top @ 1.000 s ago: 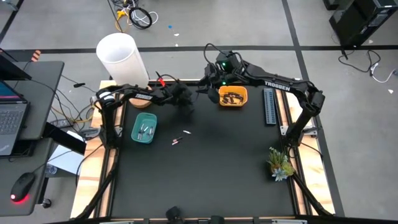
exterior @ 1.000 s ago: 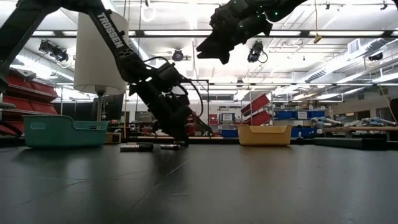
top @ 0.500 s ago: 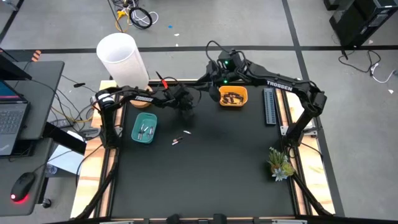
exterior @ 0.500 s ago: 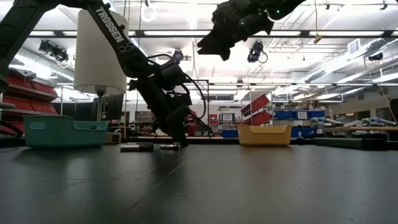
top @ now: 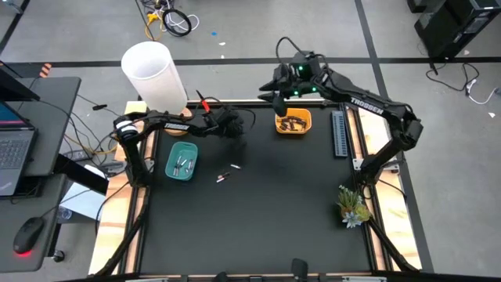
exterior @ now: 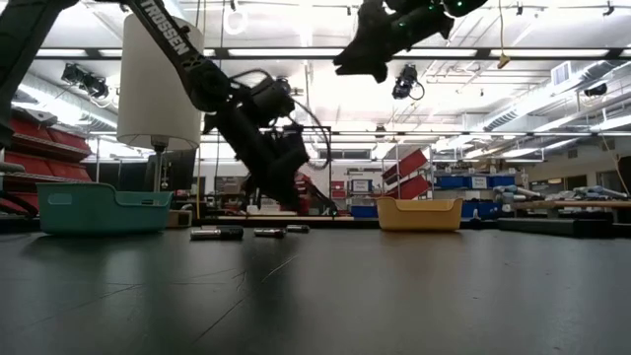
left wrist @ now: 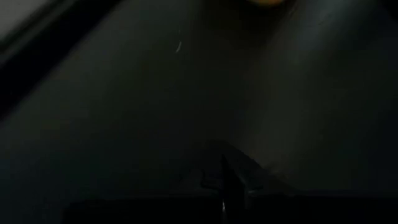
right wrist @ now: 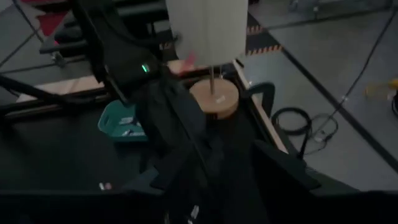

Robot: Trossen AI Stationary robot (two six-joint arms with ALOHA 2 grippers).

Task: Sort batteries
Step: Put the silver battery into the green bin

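Three loose batteries lie on the black mat; the low view shows three in a row. A teal bowl holds light batteries and an orange bowl holds dark ones. My left gripper hangs shut just above the mat, far of the loose batteries. Nothing shows between its fingers. My right gripper is open, high over the far edge, left of the orange bowl.
A white lamp on a round wooden base stands at the far left corner. A dark ribbed strip lies right of the orange bowl. A green plant sprig sits at the right edge.
My left gripper has risen off the mat and drawn back toward the far edge, uncovering a battery that stays on the mat. My right gripper has gone up and toward the table's right, nearer the orange bowl.
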